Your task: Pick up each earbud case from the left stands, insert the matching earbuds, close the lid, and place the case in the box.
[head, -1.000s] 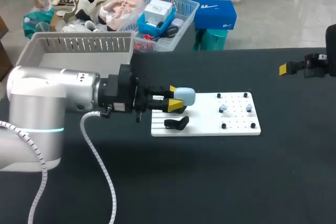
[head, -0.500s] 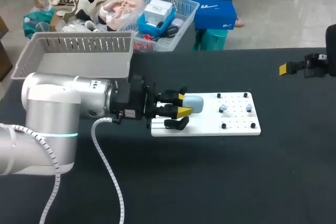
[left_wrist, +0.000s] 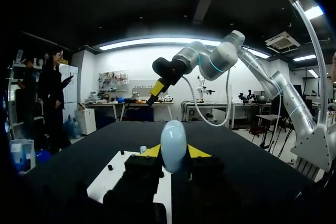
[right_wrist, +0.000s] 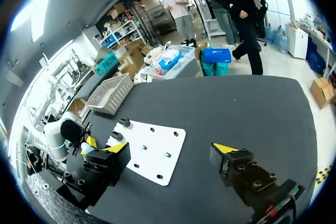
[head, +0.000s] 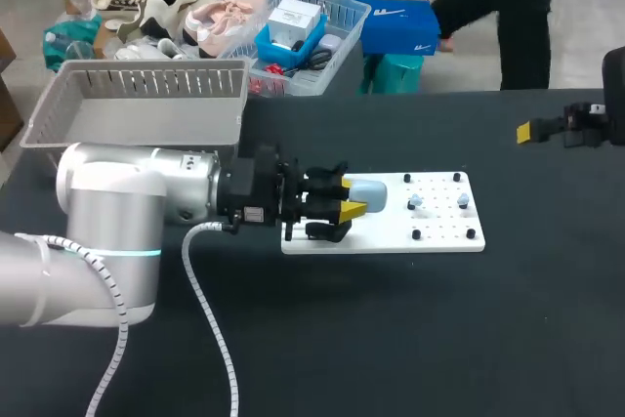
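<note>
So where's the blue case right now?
Head view: the case is held in the left gripper, at the board's left end, by the black stand.

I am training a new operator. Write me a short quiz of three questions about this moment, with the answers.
1. True or false: the left gripper is shut on the pale blue oval earbud case.
2. Which one is open? A: the left gripper. B: the right gripper. C: neither.
3. How many small pale blue earbuds sit on the flat white board?
Key: 1 true; 2 B; 3 two.
</note>
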Tool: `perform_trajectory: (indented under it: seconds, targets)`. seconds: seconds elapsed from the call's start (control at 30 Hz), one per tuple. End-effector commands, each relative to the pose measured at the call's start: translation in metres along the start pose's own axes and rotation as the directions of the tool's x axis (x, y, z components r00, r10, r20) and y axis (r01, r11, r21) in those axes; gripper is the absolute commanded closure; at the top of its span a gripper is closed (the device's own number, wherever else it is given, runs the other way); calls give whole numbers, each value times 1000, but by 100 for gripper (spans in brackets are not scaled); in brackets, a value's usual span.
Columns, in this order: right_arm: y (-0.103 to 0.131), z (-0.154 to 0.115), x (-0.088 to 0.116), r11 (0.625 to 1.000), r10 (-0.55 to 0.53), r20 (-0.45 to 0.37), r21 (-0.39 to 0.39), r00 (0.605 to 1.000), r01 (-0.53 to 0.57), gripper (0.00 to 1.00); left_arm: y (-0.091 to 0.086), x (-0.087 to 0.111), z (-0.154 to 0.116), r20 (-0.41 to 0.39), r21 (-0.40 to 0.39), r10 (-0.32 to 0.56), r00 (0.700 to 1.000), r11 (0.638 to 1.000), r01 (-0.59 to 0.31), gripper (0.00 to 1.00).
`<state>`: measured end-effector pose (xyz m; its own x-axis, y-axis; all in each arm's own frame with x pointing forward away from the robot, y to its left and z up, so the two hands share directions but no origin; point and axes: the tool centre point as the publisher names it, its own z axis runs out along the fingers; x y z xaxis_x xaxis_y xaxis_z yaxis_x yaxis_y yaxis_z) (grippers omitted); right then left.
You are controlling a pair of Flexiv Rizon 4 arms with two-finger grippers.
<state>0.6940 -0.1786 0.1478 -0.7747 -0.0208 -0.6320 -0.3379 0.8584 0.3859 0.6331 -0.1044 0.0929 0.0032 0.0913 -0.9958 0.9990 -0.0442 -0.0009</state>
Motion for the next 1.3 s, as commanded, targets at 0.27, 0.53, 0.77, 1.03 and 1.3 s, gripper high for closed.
perform_trajectory:
  seconds: [0.27, 0.53, 0.77, 1.03, 1.3]
  targets:
    - [36, -12, 31, 997, -68, -5, -39, 998, 67, 0, 0, 0, 1, 0, -4, 1, 1000, 1000, -1, 100]
    - [53, -3, 44, 995, -84, -3, -52, 996, 84, 0, 0, 0, 1, 0, -4, 1, 1000, 1000, -1, 100]
    - [50, -3, 43, 993, -50, 13, -105, 999, 51, 0, 0, 0, 1, 0, -4, 1, 1000, 1000, -1, 100]
    - [68, -5, 50, 990, -86, 7, -112, 996, 86, 0, 0, 0, 1, 0, -4, 1, 1000, 1000, -1, 100]
    - [106, 5, 71, 978, -166, -27, -131, 986, 161, 0, 0, 0, 1, 0, -4, 1, 1000, 1000, -1, 100]
